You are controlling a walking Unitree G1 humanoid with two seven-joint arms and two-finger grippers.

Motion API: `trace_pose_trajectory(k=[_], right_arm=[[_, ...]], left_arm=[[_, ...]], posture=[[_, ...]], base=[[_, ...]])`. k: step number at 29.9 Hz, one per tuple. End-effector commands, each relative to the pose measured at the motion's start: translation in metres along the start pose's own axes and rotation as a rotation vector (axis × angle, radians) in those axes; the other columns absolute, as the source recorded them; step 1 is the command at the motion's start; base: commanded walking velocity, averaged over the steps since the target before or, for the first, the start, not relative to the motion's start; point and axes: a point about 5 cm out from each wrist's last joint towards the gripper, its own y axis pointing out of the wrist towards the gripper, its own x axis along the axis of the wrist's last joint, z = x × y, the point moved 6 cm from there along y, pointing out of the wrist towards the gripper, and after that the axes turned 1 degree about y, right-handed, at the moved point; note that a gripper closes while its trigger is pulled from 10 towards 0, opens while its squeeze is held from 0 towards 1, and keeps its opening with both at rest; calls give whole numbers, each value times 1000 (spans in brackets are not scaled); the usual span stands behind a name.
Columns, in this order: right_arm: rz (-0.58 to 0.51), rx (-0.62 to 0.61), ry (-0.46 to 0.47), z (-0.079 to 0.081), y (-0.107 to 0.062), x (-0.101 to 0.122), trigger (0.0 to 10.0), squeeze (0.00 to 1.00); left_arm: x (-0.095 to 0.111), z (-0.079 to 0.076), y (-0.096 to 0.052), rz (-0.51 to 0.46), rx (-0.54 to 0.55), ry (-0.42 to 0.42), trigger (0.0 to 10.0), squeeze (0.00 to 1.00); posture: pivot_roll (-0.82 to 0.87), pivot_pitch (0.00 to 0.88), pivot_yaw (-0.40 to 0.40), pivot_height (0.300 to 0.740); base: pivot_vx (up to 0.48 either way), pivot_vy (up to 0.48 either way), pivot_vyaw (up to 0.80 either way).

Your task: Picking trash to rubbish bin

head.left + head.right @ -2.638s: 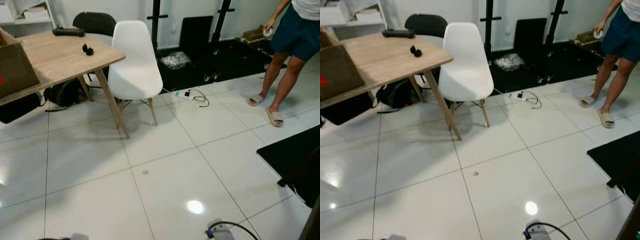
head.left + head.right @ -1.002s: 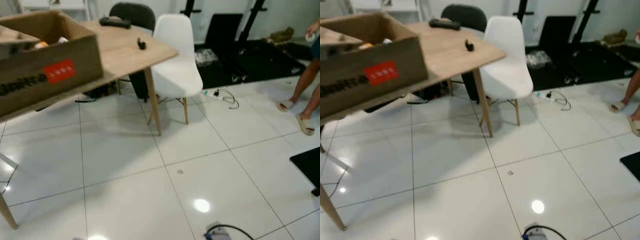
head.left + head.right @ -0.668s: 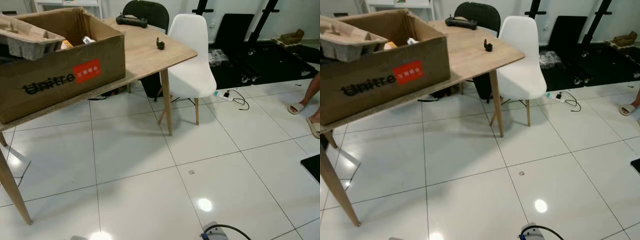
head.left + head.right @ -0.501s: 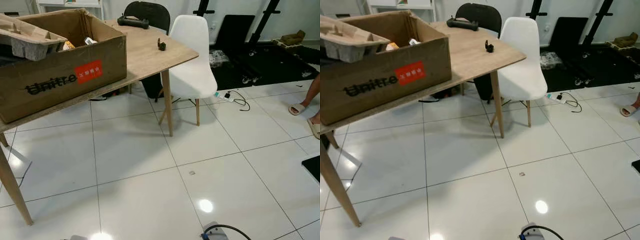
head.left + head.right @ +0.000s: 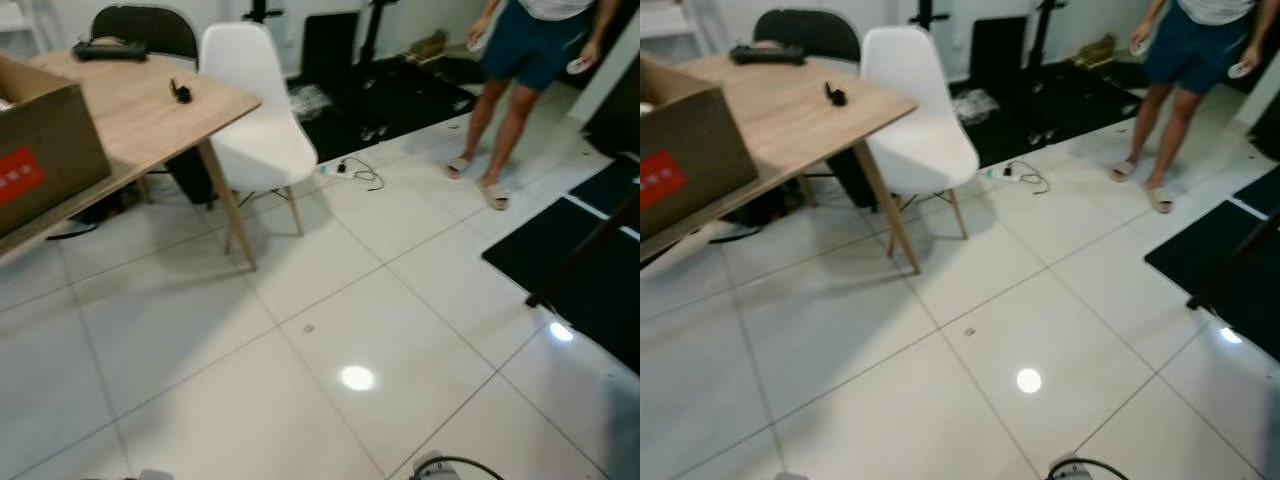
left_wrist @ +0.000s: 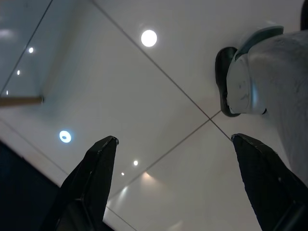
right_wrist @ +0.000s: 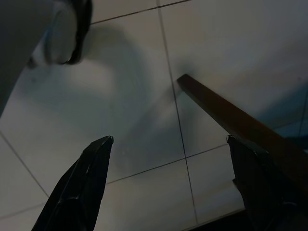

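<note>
search phase: small scrap (image 5: pixel 308 328) lies alone on white tile, mid-frame, w/ no bin in sight. left gripper (image 6: pixel 173 144) & right gripper (image 7: pixel 168 144) hang over bare floor, jaws wide apart, empty. next, likely: turn right, toward the dark table. person (image 5: pixel 520 60) stands upper right.

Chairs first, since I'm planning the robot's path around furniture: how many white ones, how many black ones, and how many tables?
White chairs: 1, the white chair beside the table.
Black chairs: 1, the black chair behind the table.
Tables: 2, the light wooden table and the dark one at the right.
Total: 4.
</note>
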Motion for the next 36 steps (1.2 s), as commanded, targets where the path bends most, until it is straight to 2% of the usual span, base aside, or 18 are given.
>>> trace_pose_trajectory(k=[1, 6, 36], right_arm=[[24, 7, -12, 2, 0, -7, 10000, 0], [76, -6, -78, 1, -1, -15, 10000, 0], [122, 4, -126, -1, -2, -27, 10000, 0]], left_arm=[[-9, -3, -1, 22, -9, -1, 10000, 0], [-9, -3, -1, 20, -9, -2, 10000, 0], [-12, -3, -1, 26, 1, -13, 10000, 0]], posture=[[134, 95, -62, 740], [139, 97, -62, 740], [150, 89, -71, 740]], base=[[0, 0, -788], [0, 0, -788], [0, 0, -788]])
